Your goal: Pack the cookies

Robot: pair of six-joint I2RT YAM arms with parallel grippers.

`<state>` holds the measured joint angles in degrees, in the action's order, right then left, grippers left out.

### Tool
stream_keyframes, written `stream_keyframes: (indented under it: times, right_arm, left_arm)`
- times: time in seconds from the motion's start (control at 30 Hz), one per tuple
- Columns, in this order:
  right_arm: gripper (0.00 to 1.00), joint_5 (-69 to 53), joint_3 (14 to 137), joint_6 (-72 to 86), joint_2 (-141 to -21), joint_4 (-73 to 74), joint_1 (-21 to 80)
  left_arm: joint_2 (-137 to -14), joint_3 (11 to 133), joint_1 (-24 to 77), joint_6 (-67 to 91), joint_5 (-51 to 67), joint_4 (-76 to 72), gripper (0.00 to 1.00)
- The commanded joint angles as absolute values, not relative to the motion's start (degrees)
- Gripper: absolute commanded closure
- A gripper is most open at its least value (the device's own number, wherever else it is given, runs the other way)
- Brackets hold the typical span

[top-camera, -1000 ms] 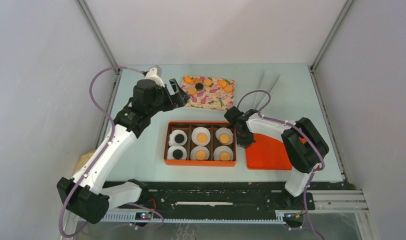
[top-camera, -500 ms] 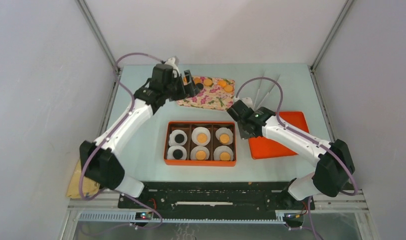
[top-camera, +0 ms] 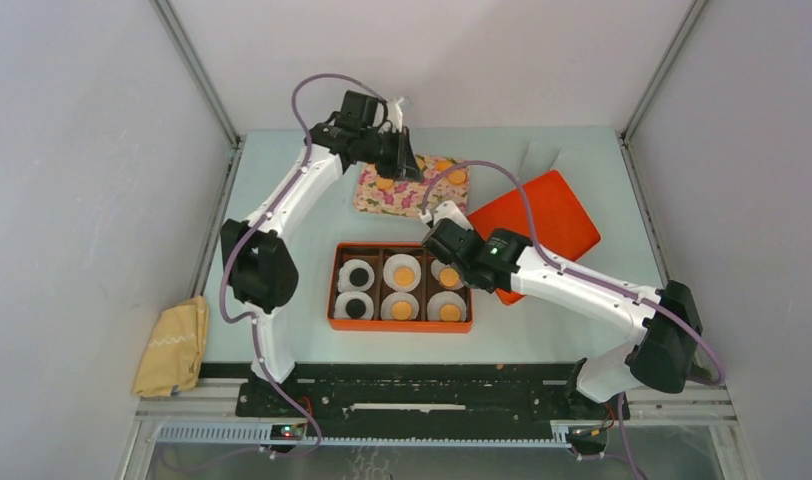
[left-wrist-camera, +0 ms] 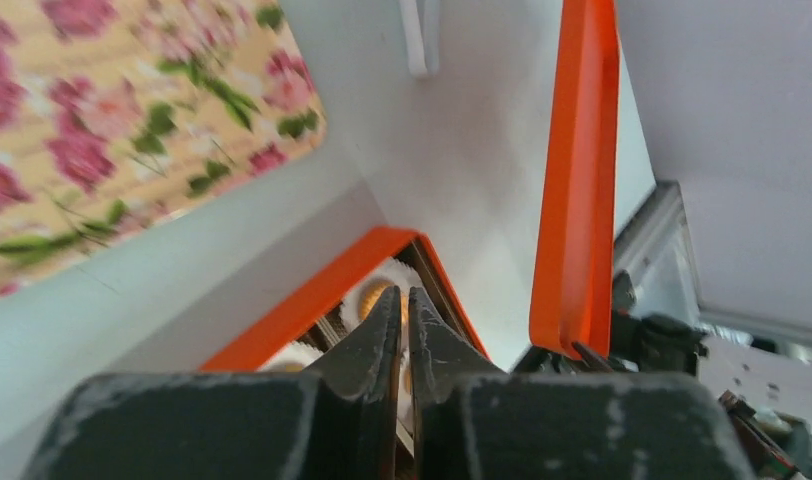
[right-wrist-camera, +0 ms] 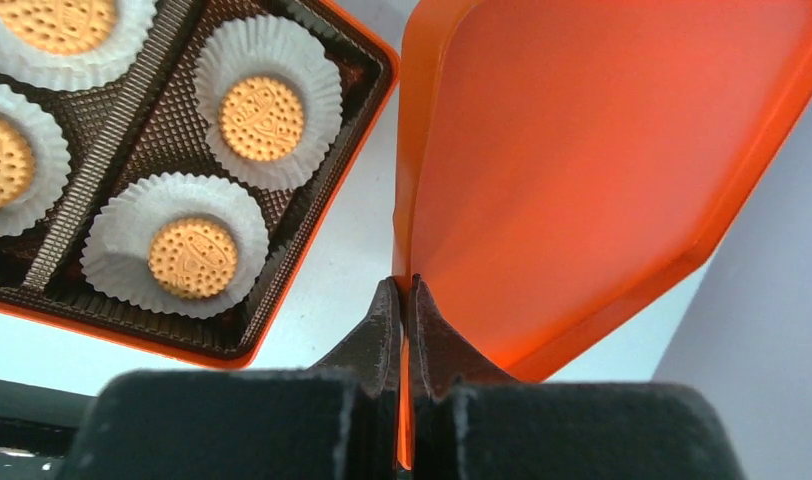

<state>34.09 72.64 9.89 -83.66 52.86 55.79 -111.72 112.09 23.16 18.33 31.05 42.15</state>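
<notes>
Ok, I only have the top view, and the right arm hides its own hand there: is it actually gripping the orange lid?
Observer: Yes. The right wrist view shows the right hand shut on the orange lid, at its rim.
Operator: And the box, its right column, half hidden for me?
Observer: Filled. Both paper cups there hold one tan cookie each.
Operator: Lid touching the box?
Observer: No, bare table shows between them.
</notes>
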Motion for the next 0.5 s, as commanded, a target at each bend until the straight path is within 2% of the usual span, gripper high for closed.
stream_keyframes:
  times: [0.0,0.07,0.2,0.27,0.47]
  right_arm:
    - [1.00,42.7,77.5,1.7,-84.8,50.2,59.9]
    - [1.00,43.0,77.7,0.1,-85.7,48.6,61.9]
    - [1.00,40.4,77.8,-2.9,-87.0,45.7,64.4]
    - [1.00,39.8,78.4,-3.1,-87.8,45.1,65.6]
    - [1.00,40.4,80.2,-3.8,-89.8,43.6,67.6]
  left_arm:
    - [-110.9,108.2,22.8,17.0,41.9,43.1,0.90]
    - [-110.6,104.8,22.7,18.1,46.4,39.6,0.82]
    - [-110.3,99.9,22.8,22.8,56.2,29.9,0.55]
    - [-109.9,97.9,22.8,24.0,56.5,27.4,0.43]
    - [-108.1,92.0,22.8,27.3,58.3,19.9,0.28]
